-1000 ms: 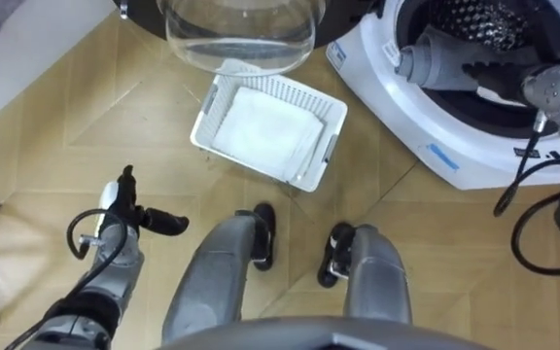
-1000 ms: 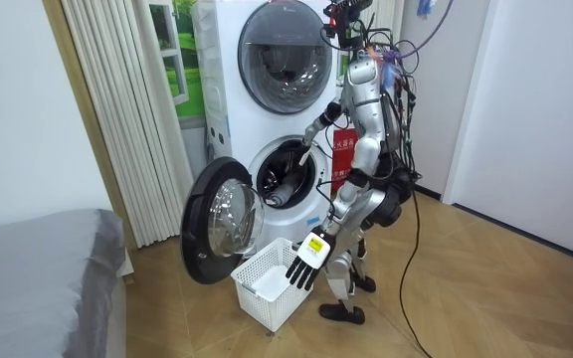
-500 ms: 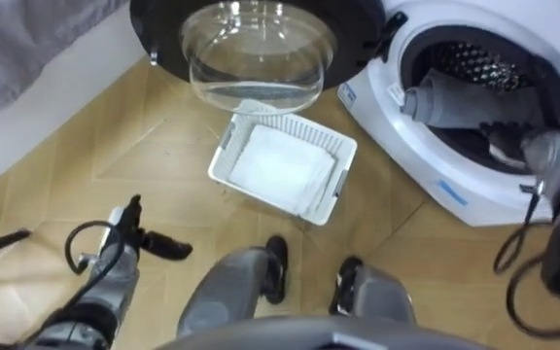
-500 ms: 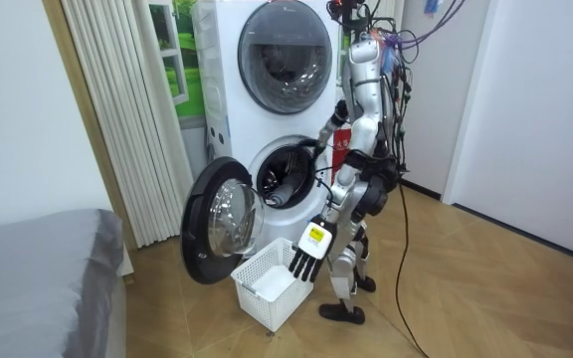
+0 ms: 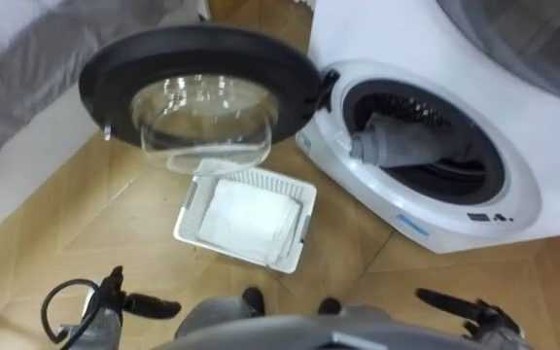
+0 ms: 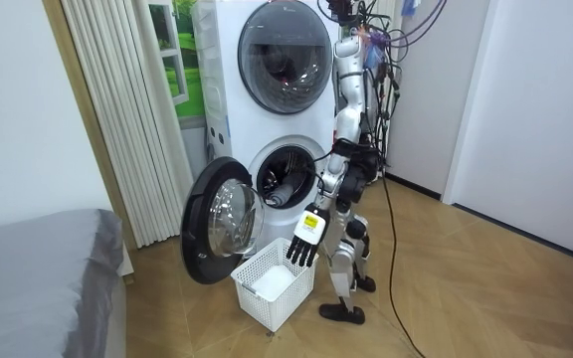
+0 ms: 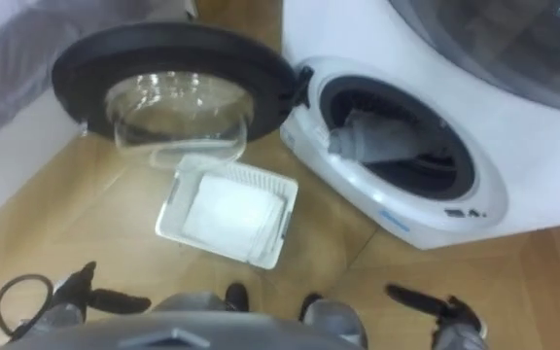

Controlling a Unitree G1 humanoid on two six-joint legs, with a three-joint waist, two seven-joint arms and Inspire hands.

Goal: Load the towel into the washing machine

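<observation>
A grey towel (image 5: 395, 146) lies bunched inside the drum of the lower washing machine (image 5: 474, 209), just behind the opening. Its round door (image 5: 197, 87) hangs wide open to the left. On the floor in front stands a white basket (image 5: 189, 207) holding a folded white cloth (image 5: 246, 216). My left hand (image 5: 132, 305) hovers low at the lower left, open and holding nothing. My right hand (image 5: 455, 305) is at the lower right, clear of the drum, its fingers straight and bare. In the room view I stand upright before the machine, left hand (image 6: 304, 249) above the basket (image 6: 267, 288).
A second machine (image 6: 282, 55) is stacked above the lower one. A grey bed (image 6: 38, 278) stands at the room view's left, its edge (image 5: 27, 58) near the open door. Bare wooden floor (image 5: 86, 224) lies to the left of the basket.
My right hand has come out of the drum and dropped to my side, leaving the grey towel inside. I have straightened up, so the eye view now looks from higher.
</observation>
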